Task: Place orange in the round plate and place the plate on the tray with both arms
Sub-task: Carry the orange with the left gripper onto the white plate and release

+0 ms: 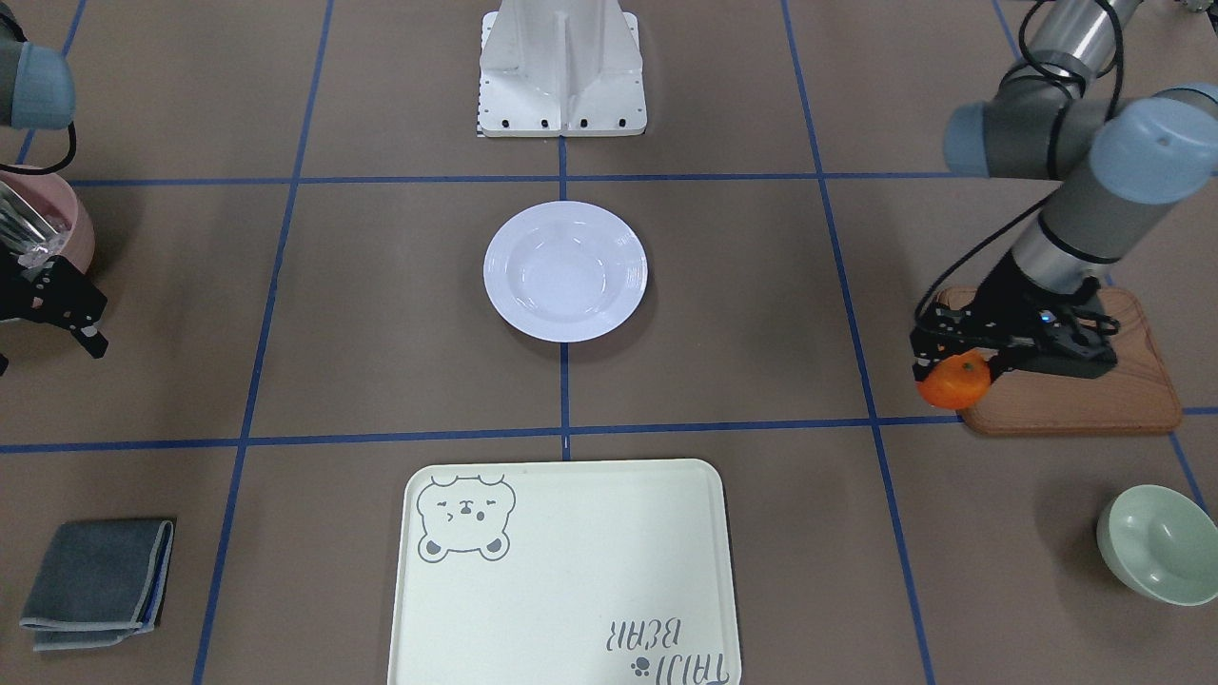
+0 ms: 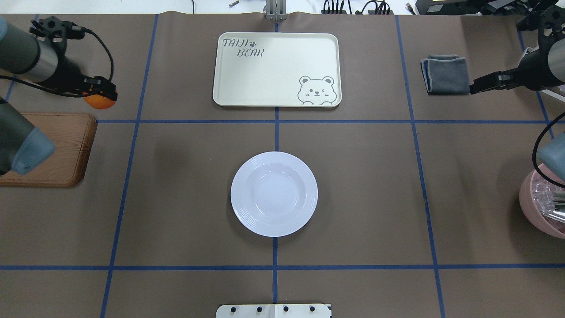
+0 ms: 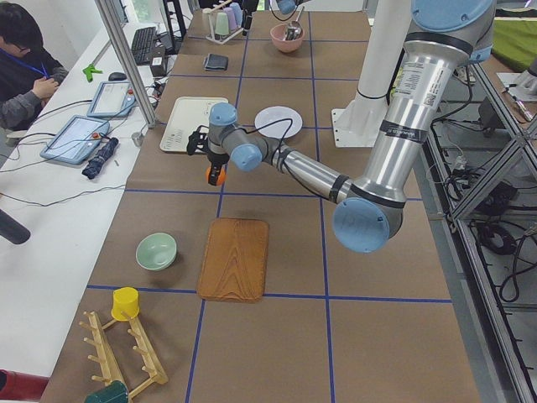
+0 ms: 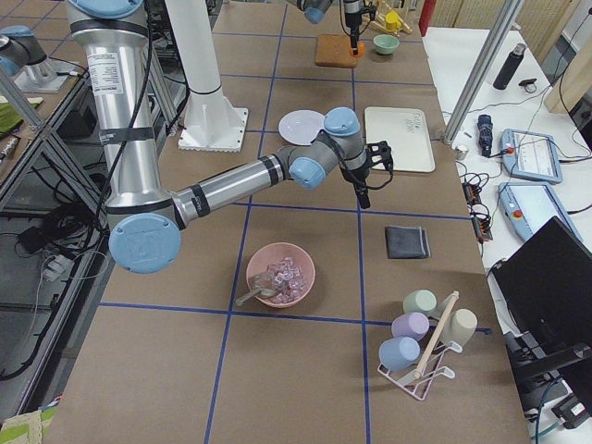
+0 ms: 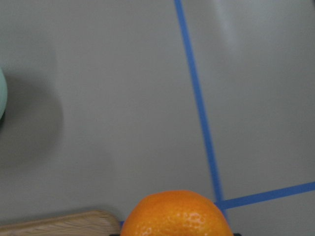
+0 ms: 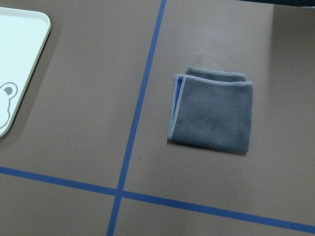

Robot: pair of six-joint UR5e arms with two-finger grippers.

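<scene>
Our left pincer [image 1: 952, 366] is clamped on the small bright-orange mandarin [image 1: 953, 386]; next we carry it over the glossy white round plate [image 1: 565, 271] and release.

The front-facing camera looks steeply down toward the white base [image 1: 561, 67]; the overhead one faces the opposite way. Both share the round plate [image 1: 565, 271] and tray [image 1: 566, 571]. Side cameras look along the table [image 3: 277, 353] from either end. The left wrist camera sits seemingly just above the orange [image 5: 176, 214].
</scene>
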